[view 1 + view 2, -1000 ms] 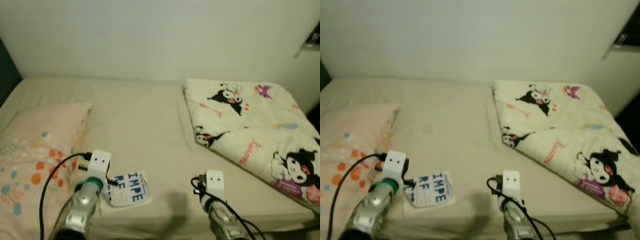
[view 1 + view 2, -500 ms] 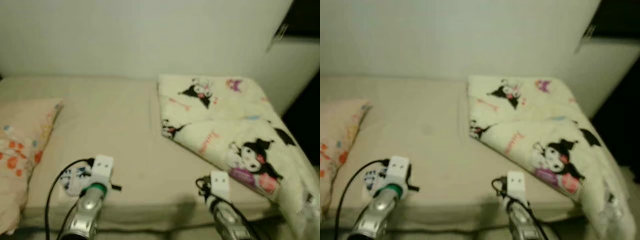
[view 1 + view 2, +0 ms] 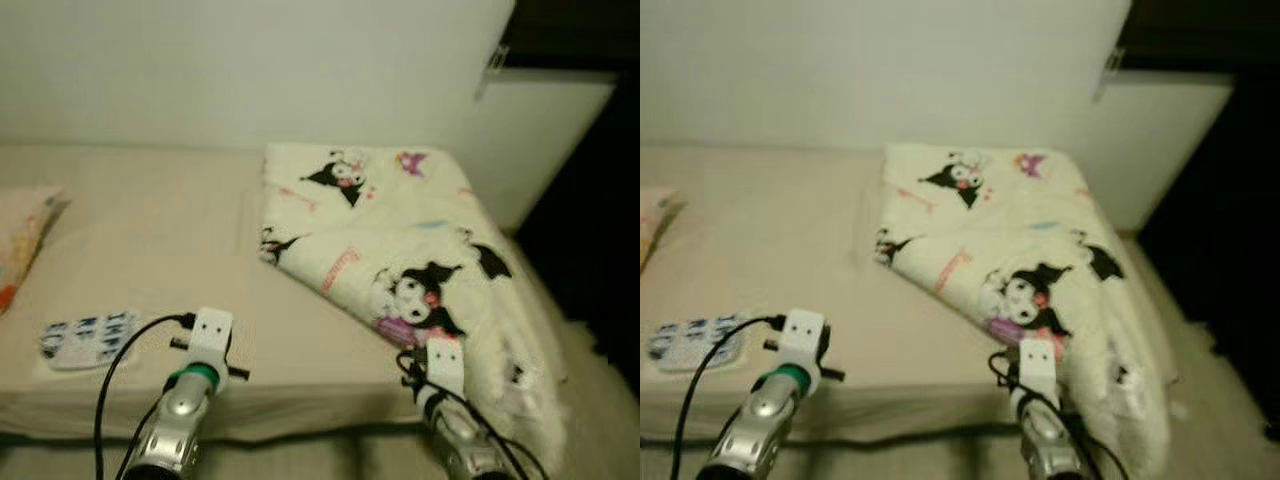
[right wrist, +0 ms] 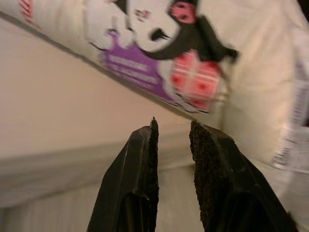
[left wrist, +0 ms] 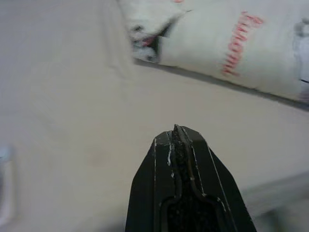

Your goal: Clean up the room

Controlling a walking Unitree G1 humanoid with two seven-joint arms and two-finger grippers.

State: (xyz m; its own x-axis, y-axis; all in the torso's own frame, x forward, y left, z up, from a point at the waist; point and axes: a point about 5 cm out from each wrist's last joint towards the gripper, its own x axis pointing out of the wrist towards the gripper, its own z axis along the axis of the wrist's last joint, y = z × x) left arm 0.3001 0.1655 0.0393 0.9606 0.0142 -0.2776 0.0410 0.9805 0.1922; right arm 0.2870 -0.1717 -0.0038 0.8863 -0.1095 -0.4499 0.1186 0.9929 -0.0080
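A cream cartoon-print blanket lies folded on the bed, its long axis running from the wall-side edge to the near right corner, where it spills over. A printed packet lies flat near the front edge. The left gripper is pressed together; the right gripper is slightly parted, empty. Pale wall behind.

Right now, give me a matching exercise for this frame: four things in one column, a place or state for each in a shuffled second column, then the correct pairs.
Things:
1. left gripper
2. right gripper
3. cartoon blanket
4. printed packet

Places or states:
A. lies flat on the sheet near the bed's front edge
B. fingers shut, holding nothing
C. drapes over the bed's corner
D. fingers slightly apart

Pairs: 1-B, 2-D, 3-C, 4-A
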